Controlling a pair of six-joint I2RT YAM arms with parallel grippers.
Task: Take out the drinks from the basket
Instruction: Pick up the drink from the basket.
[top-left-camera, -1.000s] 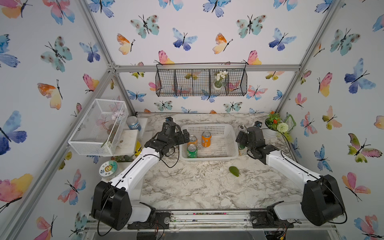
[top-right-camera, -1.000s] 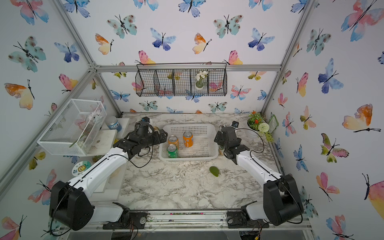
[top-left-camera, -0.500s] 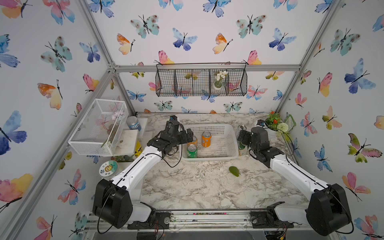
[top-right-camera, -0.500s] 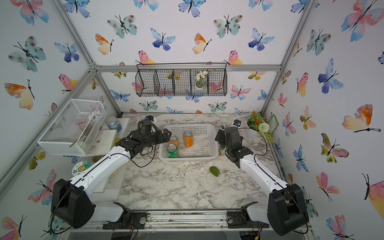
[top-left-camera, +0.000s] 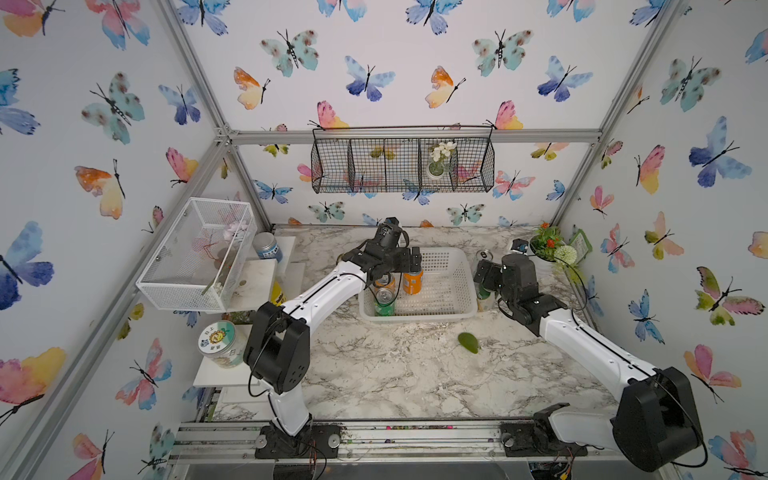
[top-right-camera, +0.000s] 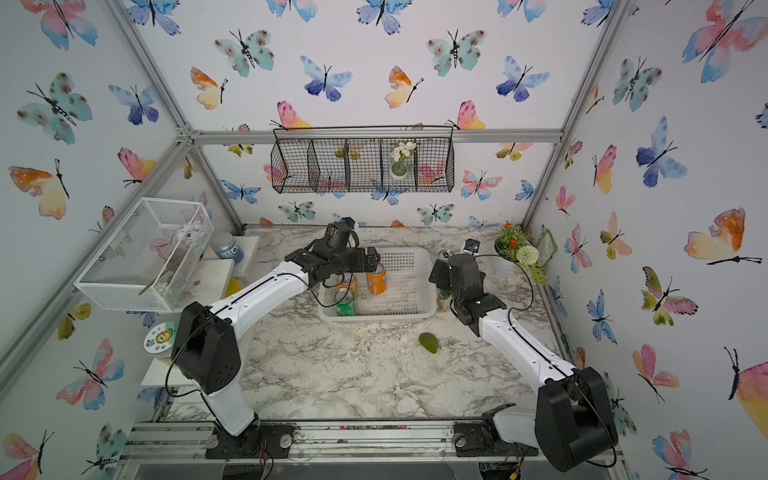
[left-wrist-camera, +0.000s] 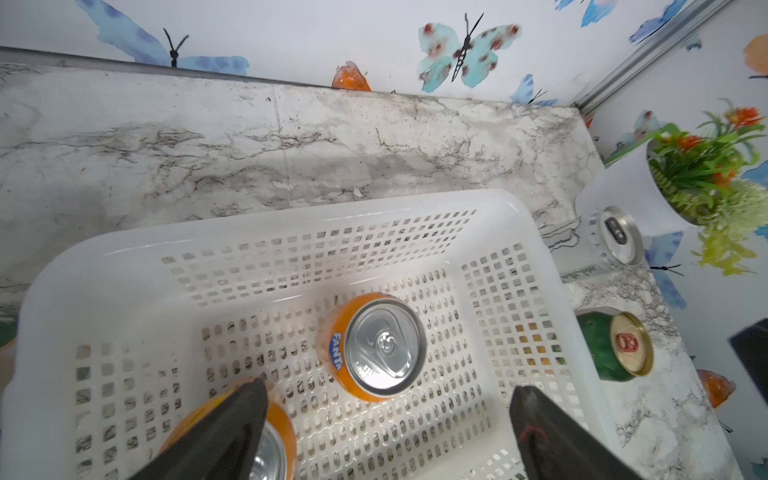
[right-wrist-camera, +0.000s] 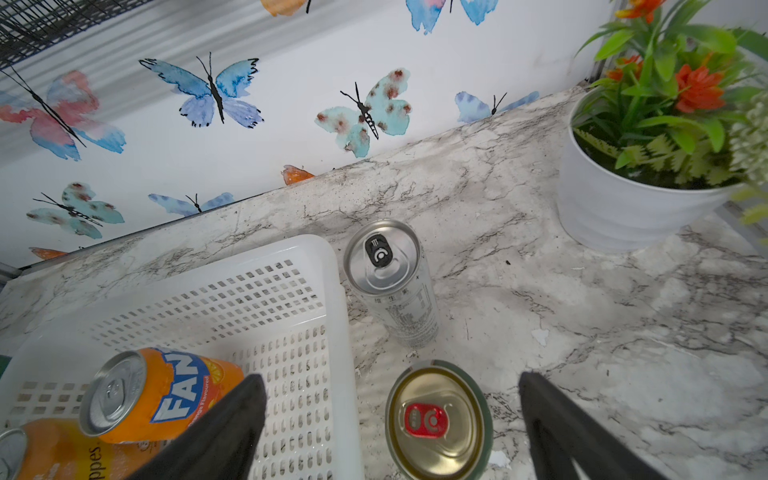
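Left wrist view is showing the left gripper (left-wrist-camera: 390, 390) hanging above the white basket (left-wrist-camera: 249, 224), its jaws spread wide and gripping nothing. An orange Fanta can (left-wrist-camera: 374, 347) is standing upright on the basket floor just ahead of the fingertips. A second orange can (left-wrist-camera: 282, 440) is peeking out from behind one finger. In both top views a bright green can (top-left-camera: 384, 303) is sitting in the basket's near left corner, just beside that second orange can. That is three drinks sitting inside.

Two more are standing outside on the marble table (top-left-camera: 415, 374), just beside the basket's right wall. A slim silver can (right-wrist-camera: 388, 274) is standing farther back and a dark green can (right-wrist-camera: 438, 419) with a gold top nearer. The right gripper (right-wrist-camera: 390, 380) is hovering over the dark green can, jaws wide apart on either side and not touching it. A potted plant (right-wrist-camera: 623, 208) is standing in the far right corner. An avocado-like fruit (top-left-camera: 468, 343) is lying on the table in front of the basket.
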